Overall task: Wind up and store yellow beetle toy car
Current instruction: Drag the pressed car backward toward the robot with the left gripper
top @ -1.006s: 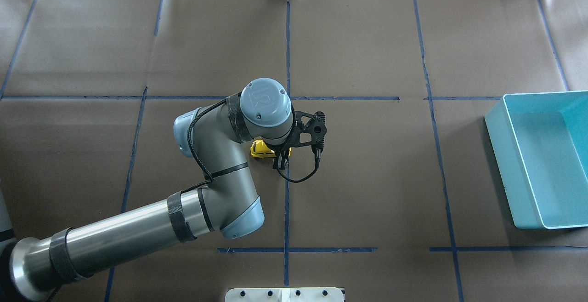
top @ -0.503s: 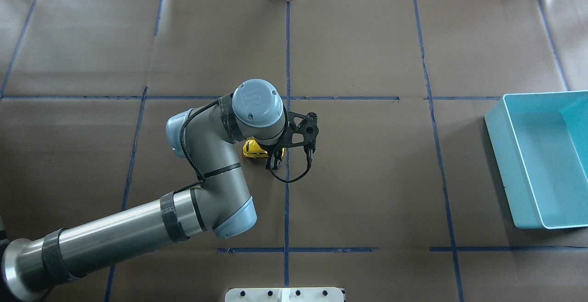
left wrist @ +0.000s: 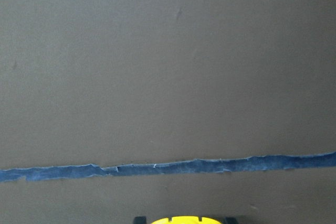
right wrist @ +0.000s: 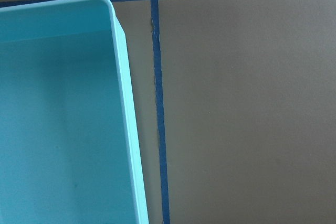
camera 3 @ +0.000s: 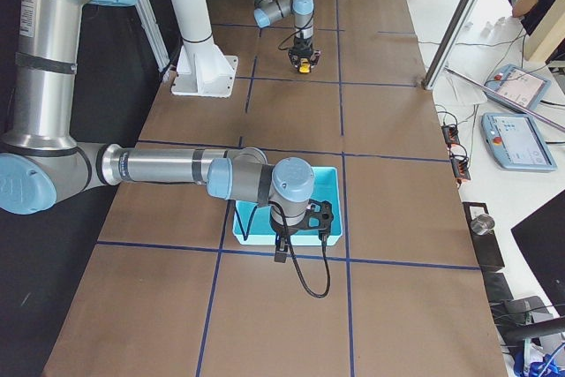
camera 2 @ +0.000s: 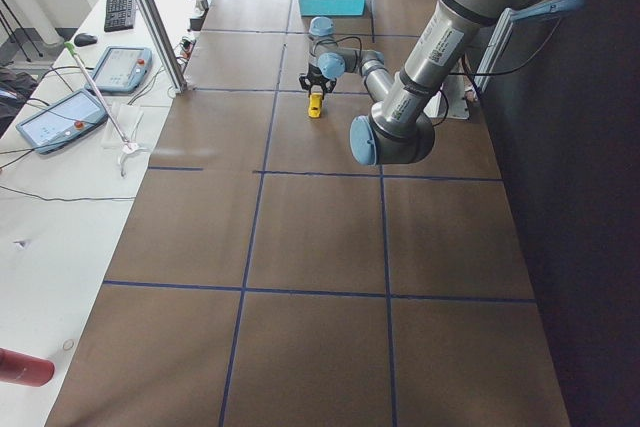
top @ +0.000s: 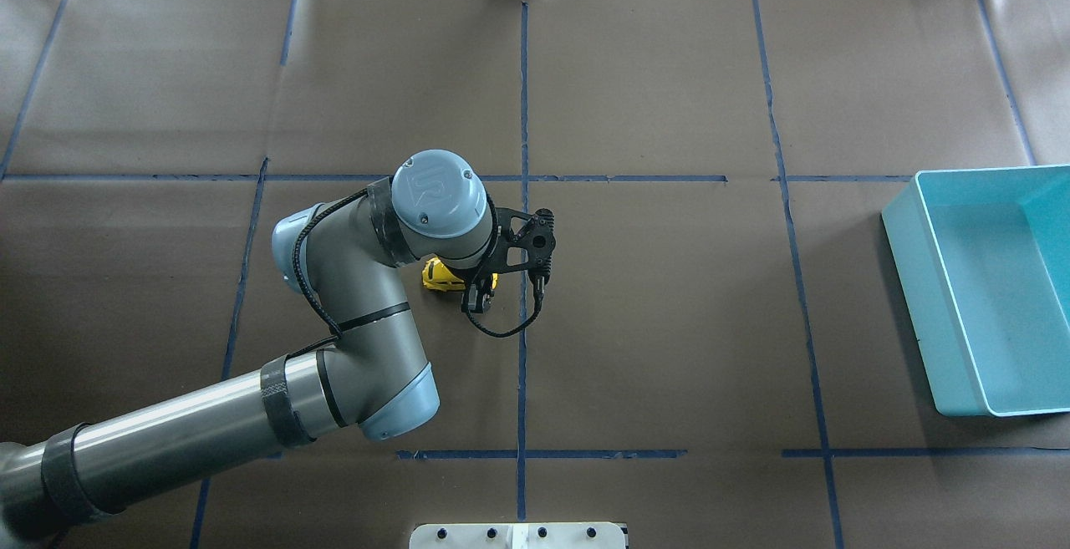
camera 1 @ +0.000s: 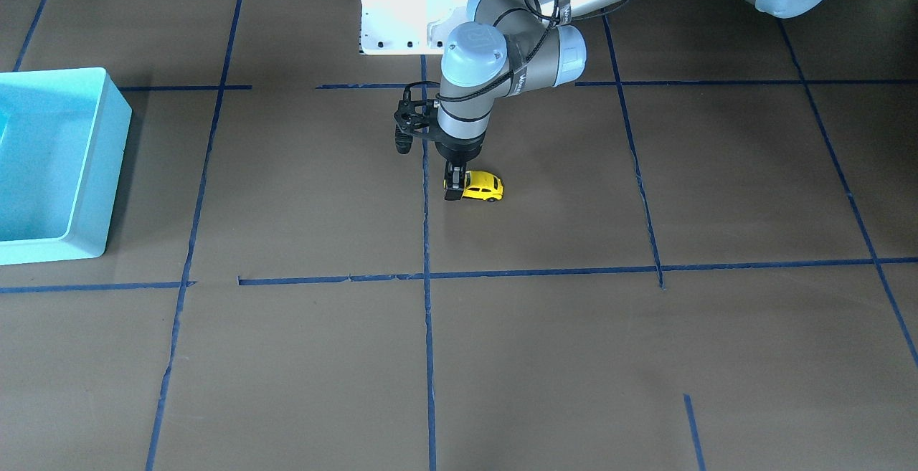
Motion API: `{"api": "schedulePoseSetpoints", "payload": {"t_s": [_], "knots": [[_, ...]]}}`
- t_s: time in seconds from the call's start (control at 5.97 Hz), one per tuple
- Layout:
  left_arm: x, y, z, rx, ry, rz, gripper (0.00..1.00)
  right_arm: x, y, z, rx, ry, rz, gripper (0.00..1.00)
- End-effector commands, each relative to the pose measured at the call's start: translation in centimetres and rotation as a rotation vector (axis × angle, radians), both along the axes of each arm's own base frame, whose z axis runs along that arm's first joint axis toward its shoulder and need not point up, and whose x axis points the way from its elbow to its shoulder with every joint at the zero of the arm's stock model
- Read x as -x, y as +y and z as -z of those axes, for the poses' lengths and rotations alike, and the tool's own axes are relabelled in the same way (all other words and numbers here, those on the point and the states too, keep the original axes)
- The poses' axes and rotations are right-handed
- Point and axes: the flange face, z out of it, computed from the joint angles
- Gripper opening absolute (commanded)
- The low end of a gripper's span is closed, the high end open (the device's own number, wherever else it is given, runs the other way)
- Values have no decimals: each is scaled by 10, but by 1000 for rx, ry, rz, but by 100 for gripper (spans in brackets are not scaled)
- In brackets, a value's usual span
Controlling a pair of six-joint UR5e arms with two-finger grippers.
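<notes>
The yellow toy car (camera 1: 484, 186) sits low on the brown paper-covered table (top: 669, 323), its wheels at or very near the surface, in the middle of the table. It is just to the robot's left of the blue tape line (top: 522, 365) that runs away from the robot. The left gripper (camera 1: 453, 188) points straight down and is clamped on the end of the car nearest that line, with a black finger on either side of the yellow body. The rest of the car sticks out sideways toward the left arm's side. From overhead, the wrist covers much of the car (top: 439, 275), and only its far end shows beside the gripper (top: 478, 297). The left wrist camera shows a sliver of the car's yellow roof (left wrist: 178, 220) at the bottom edge, between two dark finger parts, with a strip of tape (left wrist: 157, 167) crossing the paper beyond it. The turquoise bin (top: 907, 282) stands on the table's right half, well apart from the car. The right gripper (camera 3: 281, 252) hangs over the near rim of the bin (camera 3: 330, 202), and I cannot tell whether its fingers are apart or together. The right wrist camera looks down on one corner of the bin (right wrist: 123, 77) beside crossing tape lines.
</notes>
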Motion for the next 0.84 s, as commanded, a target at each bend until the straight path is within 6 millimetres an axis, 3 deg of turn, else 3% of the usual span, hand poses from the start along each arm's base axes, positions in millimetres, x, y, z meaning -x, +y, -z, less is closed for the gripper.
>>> {"api": "schedulePoseSetpoints", "payload": {"t_s": [0.0,0.67], "knots": [[9,4,-16,1,-1,0,0,1,0,1,-2,-3,0,100],[27,9,-34,2,-5,5,0,1,-1,3,-5,-6,0,100]]}}
